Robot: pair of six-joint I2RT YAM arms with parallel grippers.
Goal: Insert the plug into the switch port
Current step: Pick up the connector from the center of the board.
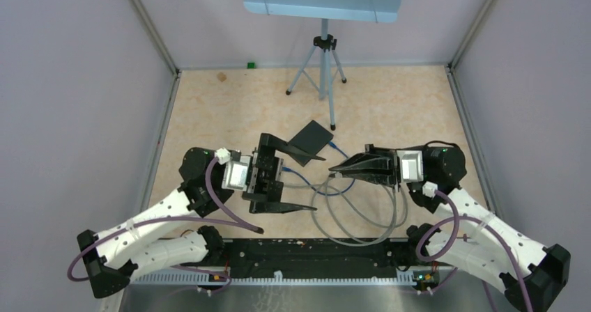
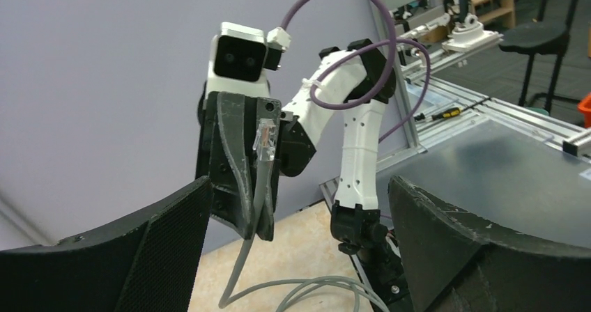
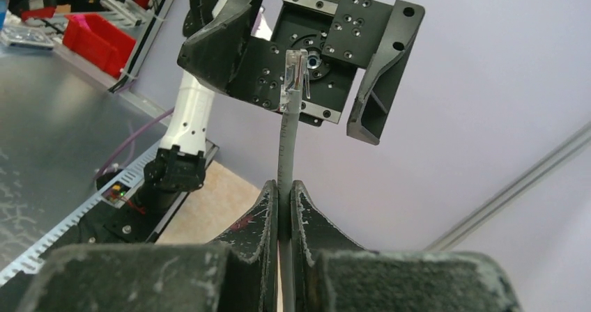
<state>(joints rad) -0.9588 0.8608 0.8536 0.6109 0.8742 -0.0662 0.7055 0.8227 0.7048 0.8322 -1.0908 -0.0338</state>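
My right gripper (image 3: 284, 190) is clamped on the grey cable (image 3: 286, 145) a short way behind the plug (image 3: 295, 68). The clear RJ45 head stands wholly free above the fingertips. I judge the grip sits that far back on purpose: nothing of the fingers would then foul a port's mouth, and the short stub of cable is stiff enough to steer the plug.

The plug is in the air above the beige tabletop (image 1: 390, 103), between the two arms. The rest of the cable lies in slack loops on the table, so it should not drag on the grip.

The plug's long axis runs across the right fingers, roughly upright over the table. Its nose points up, away from the table. I cannot tell which way its latch tab faces.

The left gripper's jaws are spread wide and grasp nothing.

A dark flat box (image 1: 311, 138) lies on the table just beyond the left gripper. I take it for the switch, but I can make out no port on it. The plug is not aimed at it yet.
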